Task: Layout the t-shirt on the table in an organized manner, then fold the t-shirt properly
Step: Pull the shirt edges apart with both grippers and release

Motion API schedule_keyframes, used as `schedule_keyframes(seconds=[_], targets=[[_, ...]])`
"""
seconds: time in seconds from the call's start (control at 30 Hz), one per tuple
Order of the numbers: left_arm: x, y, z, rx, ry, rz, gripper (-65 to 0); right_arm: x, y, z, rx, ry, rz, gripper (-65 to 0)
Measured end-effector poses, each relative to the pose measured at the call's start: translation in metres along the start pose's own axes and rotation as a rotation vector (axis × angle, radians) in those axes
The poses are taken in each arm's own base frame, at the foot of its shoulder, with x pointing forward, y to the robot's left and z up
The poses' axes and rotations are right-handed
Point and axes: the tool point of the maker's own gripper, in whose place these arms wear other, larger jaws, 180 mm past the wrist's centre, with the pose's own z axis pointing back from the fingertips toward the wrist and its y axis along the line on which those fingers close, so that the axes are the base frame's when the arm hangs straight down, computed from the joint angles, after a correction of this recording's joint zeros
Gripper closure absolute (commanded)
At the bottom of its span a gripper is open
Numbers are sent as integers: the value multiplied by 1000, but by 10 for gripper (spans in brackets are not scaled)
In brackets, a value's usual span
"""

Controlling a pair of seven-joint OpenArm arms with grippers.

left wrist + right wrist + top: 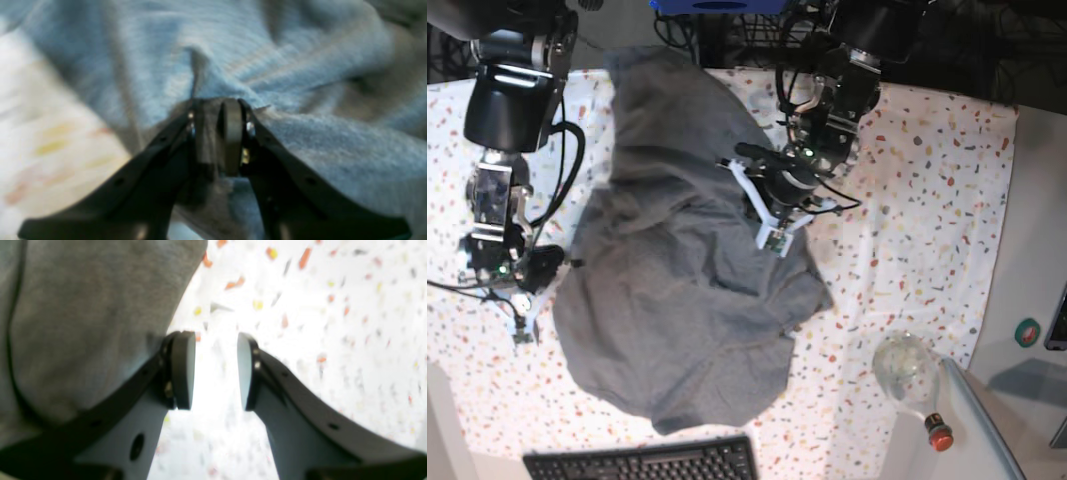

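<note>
T-shirt (677,270) lay crumpled mid-bench (917,200) | left gripper (218,110) jaws pinched shirt fabric | right gripper (216,368) jaws apart, empty, beside shirt edge | layout unfinished, folding not begun

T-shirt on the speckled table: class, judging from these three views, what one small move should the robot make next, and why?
Probably lift the left gripper slightly and draw its pinched fold outward. Its jaws look shut on the t-shirt, which lies crumpled on the table, not spread. The right gripper stands open beside the cloth's edge, holding nothing, so it cannot help yet.
</note>
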Motion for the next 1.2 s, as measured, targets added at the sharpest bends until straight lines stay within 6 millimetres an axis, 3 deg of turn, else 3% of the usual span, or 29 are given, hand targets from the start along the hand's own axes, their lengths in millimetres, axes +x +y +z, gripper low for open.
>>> schedule_keyframes(seconds=[0.13, 0.27, 0.53, 0.67, 0.8, 0.87, 0.93, 1.0, 1.07, 1.2], targets=[[-12, 70, 14, 166, 33, -1, -105, 6, 21, -11, 53, -21, -8, -207], [-12, 97, 17, 218, 53, -17, -105, -6, 49, -20, 112, 5, -19, -207], [14, 105, 38, 242, 47, -10, -105, 15, 67, -2, 127, -86, -33, -209], [25, 83, 56, 221, 16, 20, -105, 3, 76, -9, 147, -47, -31, -209], [-7, 59, 66, 171, 72, 36, -105, -11, 88, -20, 182, 9, -31, -209], [-28, 63, 71, 185, 125, 31, -105, -15, 96, -27, 204, 25, -30, -204], [-38, 67, 74, 194, 143, 26, -105, -17, 106, -33, 232, 17, -38, -197], [-41, 66, 75, 193, 146, 25, -105, -14, 107, -36, 239, 6, -43, -125], [-47, 65, 76, 190, 157, 21, -105, -16, 108, -35, 253, 2, -44, 0], [-67, 64, 64, 180, 217, 12, -105, -35, 101, -22, 239, -35, -18, 0]])
